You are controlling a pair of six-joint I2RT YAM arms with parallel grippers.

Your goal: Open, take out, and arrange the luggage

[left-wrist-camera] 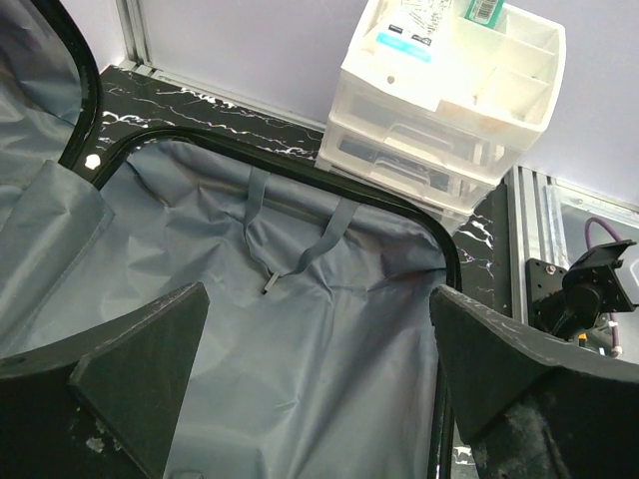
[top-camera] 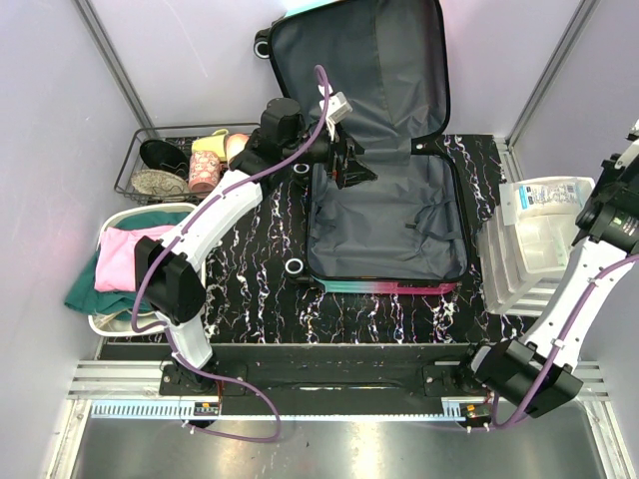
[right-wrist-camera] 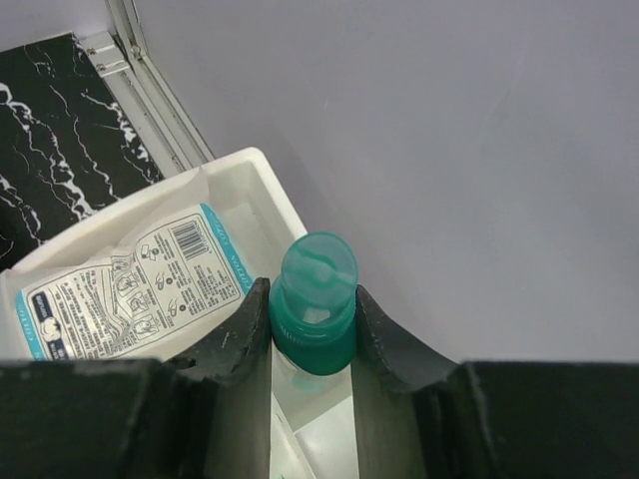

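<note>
Black marbled worktop (top-camera: 250,289) between pale walls carries one luggage (top-camera: 389,220), lying centre frame with its lid thrown back against the rear wall and its grey lining bare. One left tool (left-wrist-camera: 319,339) hangs over that lining, jaws spread wide, holding nothing. One right tool (right-wrist-camera: 313,309), at the right edge, is clamped on one teal-capped bottle (right-wrist-camera: 318,274) above one white drawer organizer (top-camera: 529,249). One packet (right-wrist-camera: 130,289) lies in its top tray, with a barcode and print too small to read.
</note>
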